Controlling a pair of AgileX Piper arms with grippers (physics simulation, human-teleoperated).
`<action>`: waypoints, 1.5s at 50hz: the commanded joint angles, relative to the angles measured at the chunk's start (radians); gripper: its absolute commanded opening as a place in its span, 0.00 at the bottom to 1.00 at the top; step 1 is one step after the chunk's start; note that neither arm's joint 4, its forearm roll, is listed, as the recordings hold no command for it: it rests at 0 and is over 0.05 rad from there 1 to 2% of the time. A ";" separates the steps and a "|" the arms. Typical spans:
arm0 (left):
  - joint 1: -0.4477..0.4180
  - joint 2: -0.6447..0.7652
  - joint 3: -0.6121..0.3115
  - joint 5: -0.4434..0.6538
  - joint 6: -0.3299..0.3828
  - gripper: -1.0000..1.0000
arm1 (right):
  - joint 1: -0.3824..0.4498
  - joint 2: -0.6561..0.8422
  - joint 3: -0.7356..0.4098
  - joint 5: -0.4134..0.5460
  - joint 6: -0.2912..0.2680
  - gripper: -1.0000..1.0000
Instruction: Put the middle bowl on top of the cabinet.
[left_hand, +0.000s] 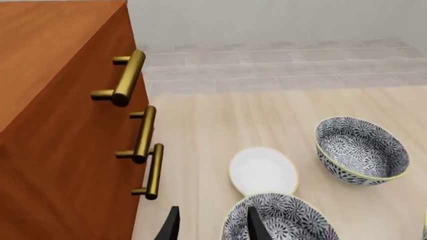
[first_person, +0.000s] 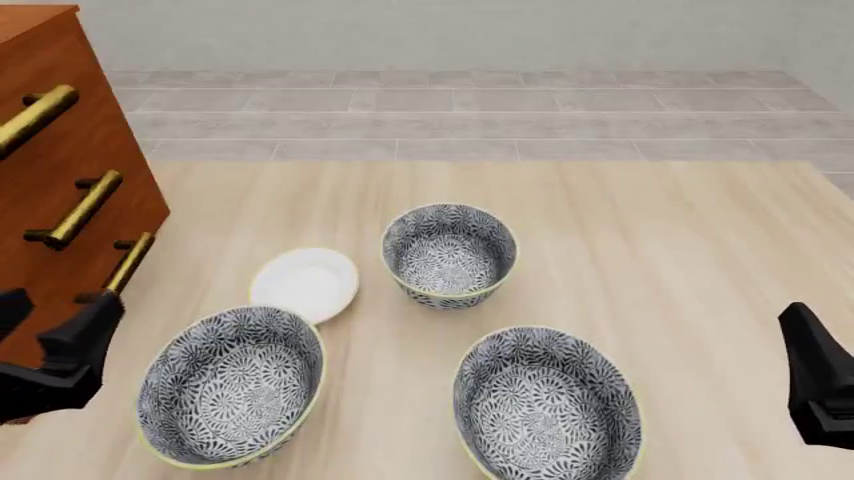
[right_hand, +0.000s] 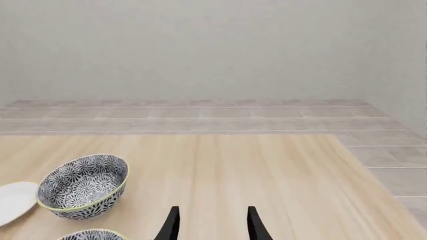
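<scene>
The middle bowl (first_person: 234, 400) sits on the table (first_person: 694, 260) just in front of the left pincer (left_hand: 212, 225) and slightly to its right. In the left wrist view its near rim lies right by one fingertip, not yet between the two. The pincer's fingers stand apart with nothing held. The right pincer (right_hand: 212, 225) is likewise spread and empty, well away from this bowl on the other side of the table.

The bowl looks like glazed ceramic, so I judge it stiff, smooth, fairly heavy for its width and liable to chip if dropped. It is too wide to span. The thin yellow rim is the likely place to pinch, one finger inside the wall and one outside, on the side nearest the pincer.

The cabinet (first_person: 67, 150) rises just to the left of the left pincer, with its top well above it.

By count there are three patterned bowls: this one, a deeper bowl (first_person: 449, 255) farther ahead, and a larger bowl (first_person: 547, 415) to the right. There is one white plate (first_person: 307, 282) just beyond the middle bowl, one cabinet showing three brass handles (left_hand: 127, 79), and two pincers.
</scene>
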 joint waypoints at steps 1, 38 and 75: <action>-0.013 0.064 -0.036 0.066 0.031 1.00 | -0.001 -0.004 0.000 0.006 -0.003 1.00; -0.040 0.201 -0.104 0.241 -0.024 1.00 | -0.003 0.001 -0.001 0.002 0.003 1.00; -0.094 0.205 -0.041 0.287 -0.145 1.00 | -0.004 0.000 0.000 0.004 0.009 1.00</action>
